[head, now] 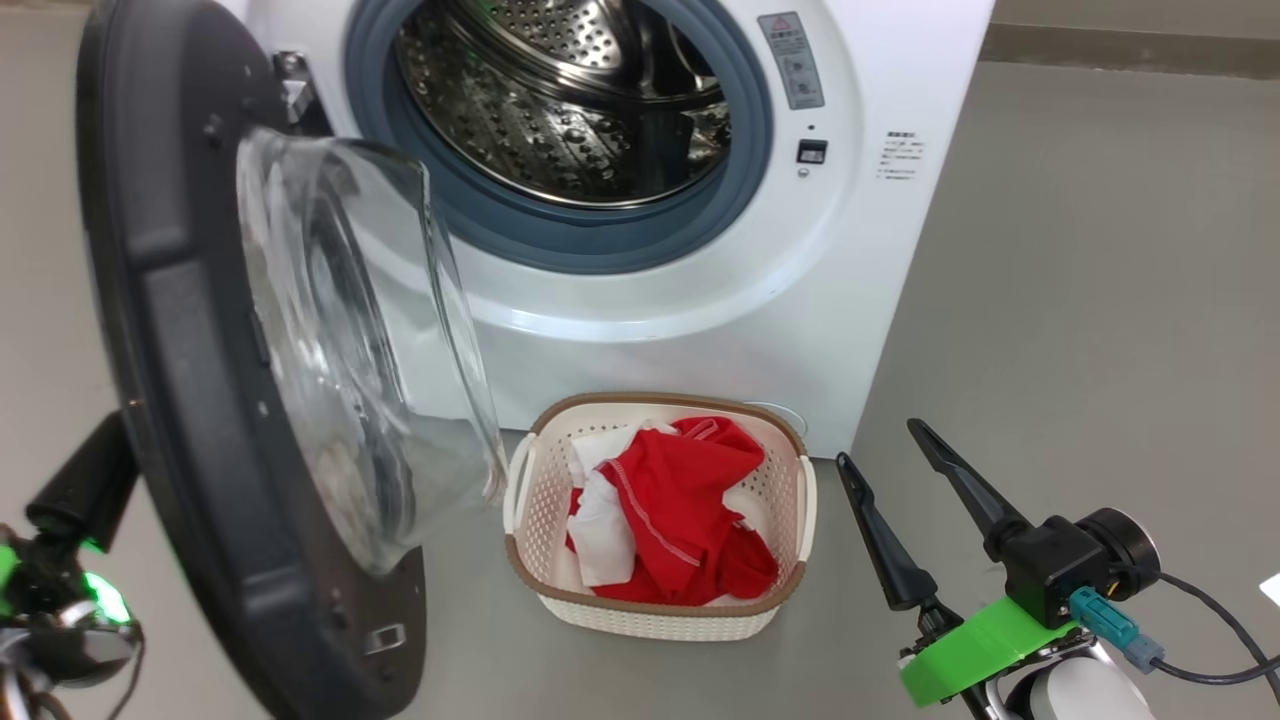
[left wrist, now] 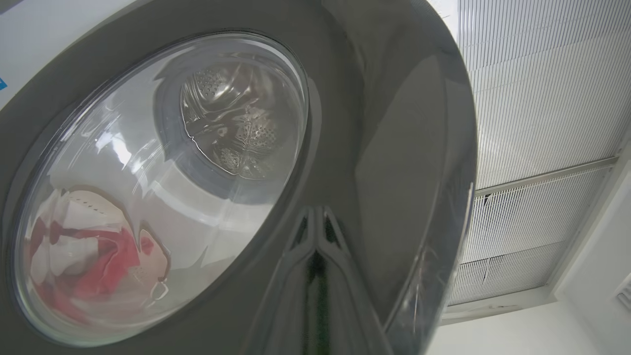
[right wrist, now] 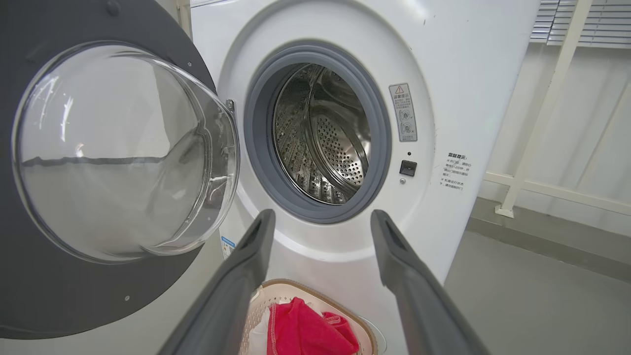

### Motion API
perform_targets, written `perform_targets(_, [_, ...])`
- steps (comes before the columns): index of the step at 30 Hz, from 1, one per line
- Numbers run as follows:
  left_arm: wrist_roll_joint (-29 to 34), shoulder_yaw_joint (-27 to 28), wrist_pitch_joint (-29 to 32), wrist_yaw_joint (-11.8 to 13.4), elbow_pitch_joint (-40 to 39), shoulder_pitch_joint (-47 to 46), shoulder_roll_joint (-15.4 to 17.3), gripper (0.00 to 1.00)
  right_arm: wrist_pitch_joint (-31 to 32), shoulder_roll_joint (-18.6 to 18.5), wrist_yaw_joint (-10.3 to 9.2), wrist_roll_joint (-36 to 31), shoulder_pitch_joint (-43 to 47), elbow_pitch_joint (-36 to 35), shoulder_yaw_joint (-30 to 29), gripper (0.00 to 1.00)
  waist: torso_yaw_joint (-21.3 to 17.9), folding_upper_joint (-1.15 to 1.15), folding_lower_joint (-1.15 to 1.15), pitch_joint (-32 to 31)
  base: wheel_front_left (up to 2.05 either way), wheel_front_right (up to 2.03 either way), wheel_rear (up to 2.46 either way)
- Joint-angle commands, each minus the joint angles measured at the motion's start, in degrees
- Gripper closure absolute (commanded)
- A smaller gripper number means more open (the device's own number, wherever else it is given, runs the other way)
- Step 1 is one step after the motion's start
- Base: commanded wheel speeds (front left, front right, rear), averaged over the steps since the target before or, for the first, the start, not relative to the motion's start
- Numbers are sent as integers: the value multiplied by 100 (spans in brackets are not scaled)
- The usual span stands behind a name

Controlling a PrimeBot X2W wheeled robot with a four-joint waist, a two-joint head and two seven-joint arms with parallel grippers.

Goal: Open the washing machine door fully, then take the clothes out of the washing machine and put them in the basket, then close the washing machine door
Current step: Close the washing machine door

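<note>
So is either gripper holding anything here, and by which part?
Nothing is held. The right gripper is open and empty; the left gripper is shut, tips at the washing machine door.

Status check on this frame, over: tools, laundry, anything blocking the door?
Left tool shut, at outer face of washing machine door. Right tool open, empty. Clothes in basket, drum looks empty, door open. Basket sits near the door's swing.

Grey floor [right wrist: 542,296] lies right of the right tool [right wrist: 323,217]; a white rail [right wrist: 542,113] and slatted blinds [right wrist: 613,19] stand further right, beyond.
</note>
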Motion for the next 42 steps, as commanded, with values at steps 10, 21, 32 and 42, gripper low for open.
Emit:
perform_targets(10, [-424,-402,-278,12,-309,127,106,100,-37,-54,35,41,-161,-156,95,0,-221,0,0,86,0,0,0])
perform_targets(21, [-645,-608,-594,-55,-327,326,105,100,-37,-56,35,35,-155,-160,79,0,-394,0,0,104,0,0,0])
perform_targets(32, [-23,-540,-1230,-338,-421,484,228,0,-37,-29,35,11,-150,-175,24,0,-324,0,0,131,0,0,0])
perform_targets(42, [2287,-1110,-2582,-1153,-344,977,761,0,-37,3,35,17,-140,-167,3,0,-216,0,0,134,0,0,0])
